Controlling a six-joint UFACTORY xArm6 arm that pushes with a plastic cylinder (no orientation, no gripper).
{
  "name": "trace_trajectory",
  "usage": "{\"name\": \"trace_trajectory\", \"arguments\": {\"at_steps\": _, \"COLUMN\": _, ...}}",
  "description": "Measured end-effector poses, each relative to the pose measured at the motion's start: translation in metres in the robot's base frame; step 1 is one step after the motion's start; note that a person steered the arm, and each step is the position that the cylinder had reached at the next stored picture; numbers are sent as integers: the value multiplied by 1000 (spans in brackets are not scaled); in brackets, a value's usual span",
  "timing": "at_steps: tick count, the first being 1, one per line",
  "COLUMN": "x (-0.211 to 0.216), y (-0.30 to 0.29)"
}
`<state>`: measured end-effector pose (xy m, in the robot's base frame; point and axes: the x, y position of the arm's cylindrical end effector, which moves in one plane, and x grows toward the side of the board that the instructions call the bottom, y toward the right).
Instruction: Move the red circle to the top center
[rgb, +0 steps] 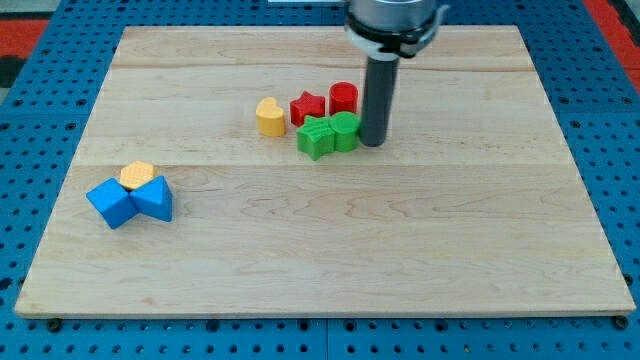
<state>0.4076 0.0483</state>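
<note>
Tip (373, 142) just right of green circle

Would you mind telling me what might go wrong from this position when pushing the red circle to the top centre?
1. My tip sits right of the green blocks, below-right of the red circle; a leftward push would likely shove the greens instead.
2. The red star adjoins the circle and may get dragged along.
3. The yellow block nearby could be disturbed.
</note>
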Motion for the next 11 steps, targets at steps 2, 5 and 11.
{"name": "trace_trajectory", "arguments": {"at_steps": 2, "x": 0, "y": -52}}
{"name": "trace_trajectory", "arguments": {"at_steps": 5, "x": -24, "y": -11}}
{"name": "trace_trajectory", "arguments": {"at_steps": 11, "x": -105, "y": -81}}
